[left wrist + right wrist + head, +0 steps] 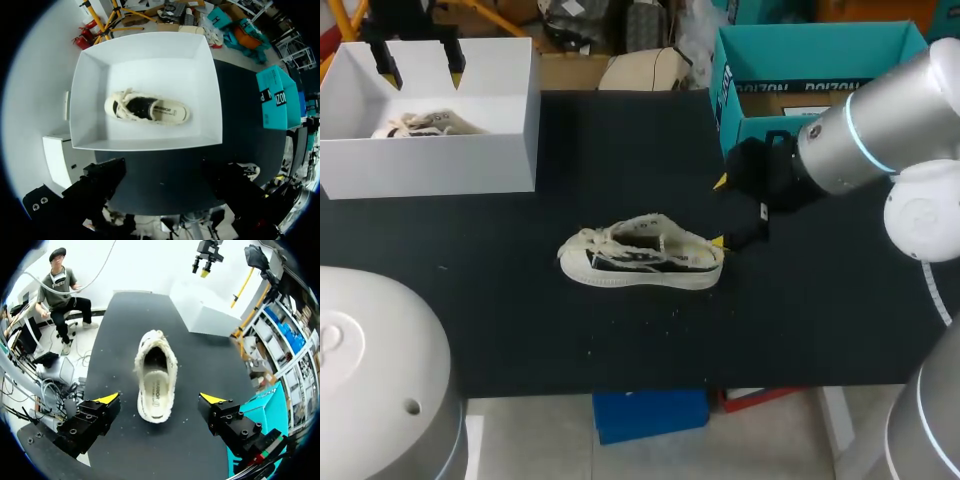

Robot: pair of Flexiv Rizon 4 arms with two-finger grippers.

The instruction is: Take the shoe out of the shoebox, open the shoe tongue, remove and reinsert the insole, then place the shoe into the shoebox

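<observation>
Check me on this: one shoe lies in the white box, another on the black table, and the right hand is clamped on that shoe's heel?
Not clamped. The right wrist view shows the right hand open, its tips clear of the shoe on the table. The other shoe does lie in the white box.

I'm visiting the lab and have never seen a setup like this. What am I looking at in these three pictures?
It is a robot with two arms at a black table. One picture looks down from overhead. The two round ones come from a camera on each wrist. A cream shoe lies on the table, its heel end between the open fingers of the right gripper, apart from both. The left gripper hangs open over a white shoebox holding a second shoe. Nothing is held.
</observation>
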